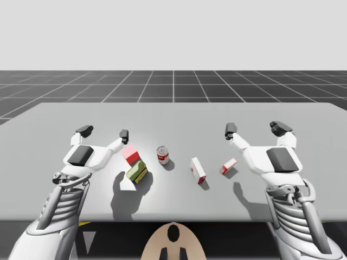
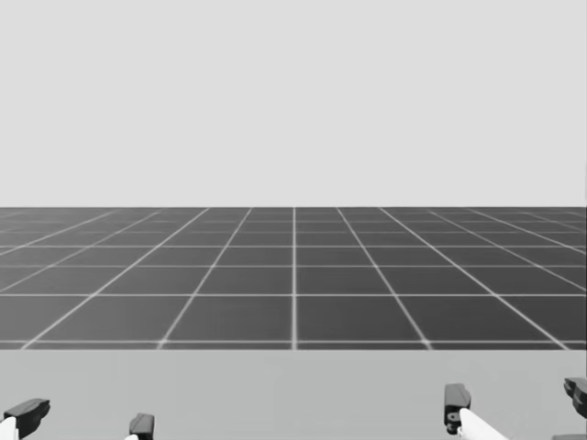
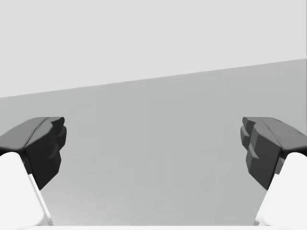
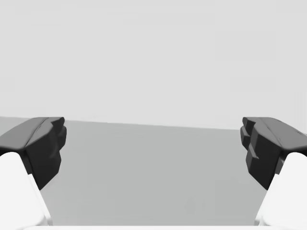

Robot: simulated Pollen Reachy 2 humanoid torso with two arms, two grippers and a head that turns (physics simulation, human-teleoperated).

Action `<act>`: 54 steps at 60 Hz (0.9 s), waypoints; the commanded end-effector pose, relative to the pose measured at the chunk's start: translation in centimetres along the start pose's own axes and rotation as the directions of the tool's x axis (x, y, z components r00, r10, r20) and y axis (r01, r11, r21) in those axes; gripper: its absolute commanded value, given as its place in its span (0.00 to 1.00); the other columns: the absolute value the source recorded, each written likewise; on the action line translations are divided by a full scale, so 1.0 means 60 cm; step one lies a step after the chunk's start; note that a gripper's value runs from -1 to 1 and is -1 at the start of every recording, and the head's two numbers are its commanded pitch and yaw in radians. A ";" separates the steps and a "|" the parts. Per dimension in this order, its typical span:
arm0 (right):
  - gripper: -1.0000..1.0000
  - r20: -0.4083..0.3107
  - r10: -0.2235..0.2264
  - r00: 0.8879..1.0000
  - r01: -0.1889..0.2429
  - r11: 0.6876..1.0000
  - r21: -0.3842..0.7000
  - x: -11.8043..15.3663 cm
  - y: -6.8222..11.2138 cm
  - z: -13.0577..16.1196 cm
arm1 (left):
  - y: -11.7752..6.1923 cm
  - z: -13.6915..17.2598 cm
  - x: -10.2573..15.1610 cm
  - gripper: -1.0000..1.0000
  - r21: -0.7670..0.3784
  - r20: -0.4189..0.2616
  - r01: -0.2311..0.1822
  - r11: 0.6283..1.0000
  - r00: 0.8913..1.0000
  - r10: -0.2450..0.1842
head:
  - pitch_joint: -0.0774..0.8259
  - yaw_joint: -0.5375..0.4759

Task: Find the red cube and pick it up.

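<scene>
Search step; grasp not begun. Left gripper (image 1: 104, 132) and right gripper (image 1: 256, 129) both hover above the table (image 1: 54, 116), fingers spread wide with nothing between them and bare tabletop ahead of each. Red cube (image 1: 130, 154) sits just behind the left gripper's inner fingertip, lower and on my torso side, close against a green-and-yellow packet (image 1: 137, 172). A red-and-white can (image 1: 163, 155) stands near the middle of the table. Head aimed over the far edge at the grid floor (image 2: 293, 275). Next, likely: tip head down, draw left gripper back, lower it astride the cube.
</scene>
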 end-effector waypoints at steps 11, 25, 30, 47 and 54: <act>0.00 -0.012 -0.011 1.000 0.011 1.000 0.002 -0.001 0.004 0.001 | -0.001 0.001 0.000 0.00 -0.002 -0.001 0.000 1.000 1.000 0.000 | 0.14 0.53; 0.00 -0.016 0.006 1.000 -0.006 1.000 -0.008 -0.002 0.004 0.000 | 0.001 0.000 0.000 0.00 0.000 -0.001 0.002 1.000 1.000 -0.002 | 0.34 0.55; 0.00 -0.016 0.009 1.000 -0.009 1.000 -0.007 -0.002 0.003 0.000 | 0.002 -0.001 0.000 0.00 0.000 0.000 0.002 1.000 1.000 -0.002 | 0.42 0.55; 0.00 -0.021 0.024 0.999 -0.024 1.000 0.007 -0.003 0.006 -0.001 | 0.003 -0.002 0.001 0.00 -0.002 -0.002 0.003 1.000 1.000 -0.003 | 0.63 0.63; 0.00 -0.023 0.029 0.999 -0.029 0.999 0.016 -0.004 0.007 0.000 | 0.003 -0.002 0.001 0.00 -0.002 -0.003 0.003 1.000 1.000 -0.003 | 0.69 0.70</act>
